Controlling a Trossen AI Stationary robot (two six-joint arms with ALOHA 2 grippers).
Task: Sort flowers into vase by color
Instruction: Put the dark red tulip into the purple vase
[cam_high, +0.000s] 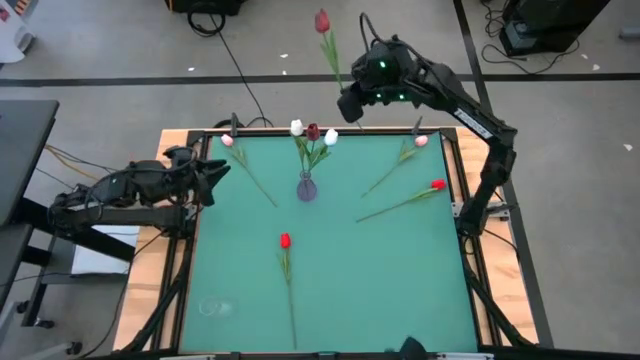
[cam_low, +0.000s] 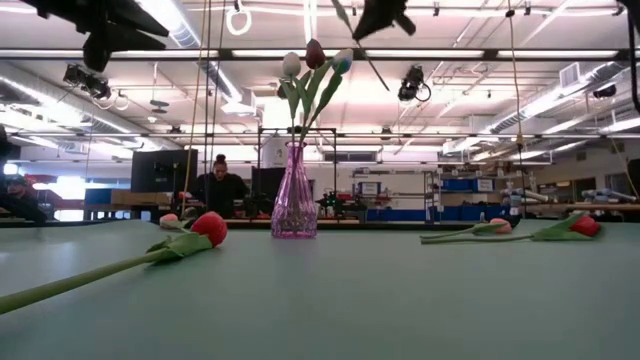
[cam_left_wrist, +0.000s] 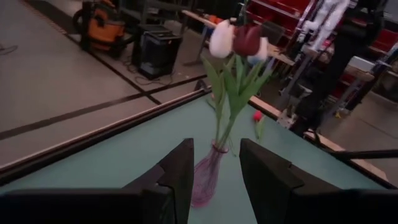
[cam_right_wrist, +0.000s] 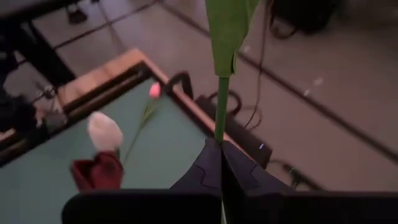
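Your right claw (cam_right_wrist: 221, 152) is clamped on a dark red tulip's stem (cam_right_wrist: 221, 106), high up, beyond the vase (cam_high: 307, 187) and to its right. Bring the stem end over and down into the vase's neck, clear of the three heads there. The left claw (cam_left_wrist: 214, 168) waits open beside the table (cam_high: 400, 270).

Large robotics lab or workshop hall. Beyond the green table (cam_low: 330, 290): exposed ceiling ducts (cam_low: 60, 85), strip lights (cam_low: 590, 125), benches with a seated person (cam_low: 219, 187), blue bins (cam_low: 455, 185) on shelving. Beside the table: bare concrete floor (cam_high: 110, 50) with loose cables (cam_high: 235, 60), a shop vacuum (cam_left_wrist: 102, 28).
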